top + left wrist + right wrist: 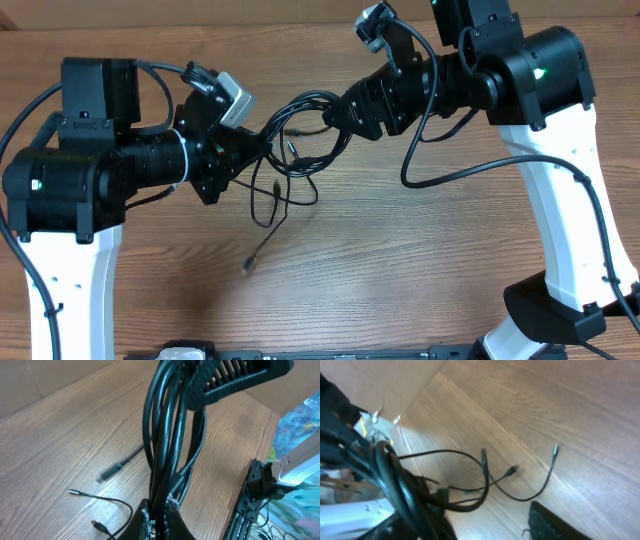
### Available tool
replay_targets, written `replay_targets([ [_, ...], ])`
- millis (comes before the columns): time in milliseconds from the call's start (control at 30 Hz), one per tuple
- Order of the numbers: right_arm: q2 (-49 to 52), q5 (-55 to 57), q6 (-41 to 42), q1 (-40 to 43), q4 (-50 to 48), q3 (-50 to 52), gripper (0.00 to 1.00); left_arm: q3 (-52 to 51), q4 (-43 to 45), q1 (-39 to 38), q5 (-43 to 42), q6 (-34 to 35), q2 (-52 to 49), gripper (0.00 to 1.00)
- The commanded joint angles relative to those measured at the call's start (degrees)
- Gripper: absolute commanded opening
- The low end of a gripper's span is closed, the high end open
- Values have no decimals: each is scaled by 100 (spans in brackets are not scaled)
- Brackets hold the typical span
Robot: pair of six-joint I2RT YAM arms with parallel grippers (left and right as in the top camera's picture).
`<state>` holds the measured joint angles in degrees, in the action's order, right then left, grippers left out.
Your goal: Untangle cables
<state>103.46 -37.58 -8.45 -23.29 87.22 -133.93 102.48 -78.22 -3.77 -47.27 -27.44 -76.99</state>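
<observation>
Left wrist view: left gripper (159, 512), bottom centre, pressed together on the cables (162, 445). Several black strands rise from it as one bundle to the top of the frame. Right gripper (337, 108) meets the bundle there. Right wrist view: its jaws spread, one finger (555, 522) lower right, clear of the strands. Overhead: bundle strung between both grippers, upper centre; slack loops and plug ends hang below, above the wood table (400, 280).

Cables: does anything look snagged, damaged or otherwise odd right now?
No damage shows. The odd part: the cables form one twisted bundle lifted above the table, running from the left pincer, shut on them, up to the right pincer. Loose ends dangle below; none lies on the wood.
</observation>
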Motion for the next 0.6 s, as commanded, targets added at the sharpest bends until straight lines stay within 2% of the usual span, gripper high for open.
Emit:
replay_targets([
  [0, -48, 129, 101, 11, -83, -105, 63, 87, -72, -2, -98, -214, 136, 4],
  [100, -48, 129, 103, 11, -190, -105, 52, 87, -136, -2, -192, -214, 138, 4],
  [267, -48, -380, 168, 11, -518, -105, 57, 87, -192, -2, -42, -216, 136, 4],
  [467, -48, -664, 271, 11, -675, -105, 54, 87, -286, -2, 52, -216, 136, 4],
  [567, -48, -798, 271, 11, -684, -105, 45, 87, -278, -2, 101, -216, 136, 4],
])
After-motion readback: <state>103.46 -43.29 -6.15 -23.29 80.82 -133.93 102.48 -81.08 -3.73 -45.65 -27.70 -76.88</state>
